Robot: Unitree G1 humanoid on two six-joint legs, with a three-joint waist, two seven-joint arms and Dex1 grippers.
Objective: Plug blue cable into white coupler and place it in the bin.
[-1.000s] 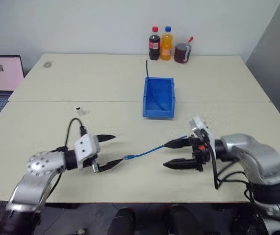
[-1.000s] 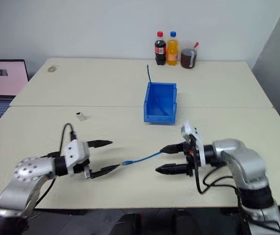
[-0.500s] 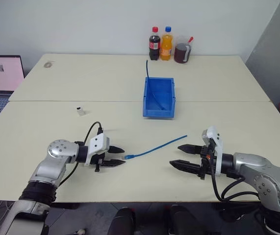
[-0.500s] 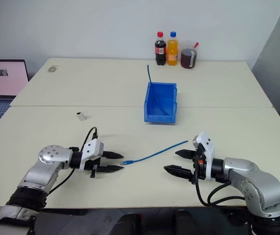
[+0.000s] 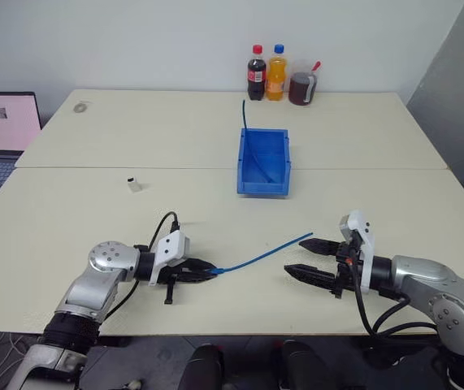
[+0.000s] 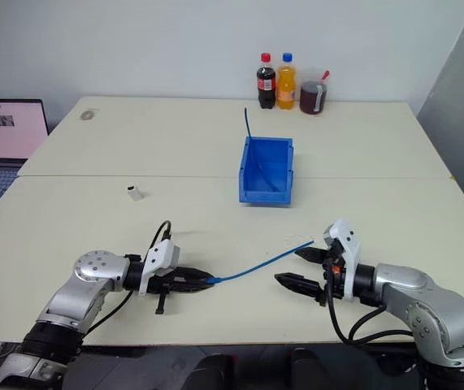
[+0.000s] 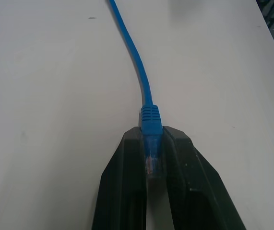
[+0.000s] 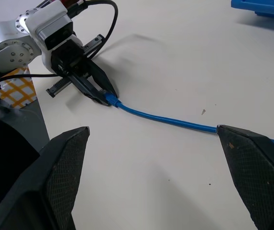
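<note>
Fingers of the left tool [image 5: 207,271] pinch the plug end of the blue cable [image 5: 264,251], which lies across the counter [image 5: 93,203] toward the right tool [image 5: 303,257], spread wide and empty, near its far end.

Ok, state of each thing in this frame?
blue cable: on table, plug end clamped, unplugged
white coupler: lying on table, untouched
bin: upright, another cable inside
left gripper: shut on plug
right gripper: open
soda bottles: upright, capped
</note>
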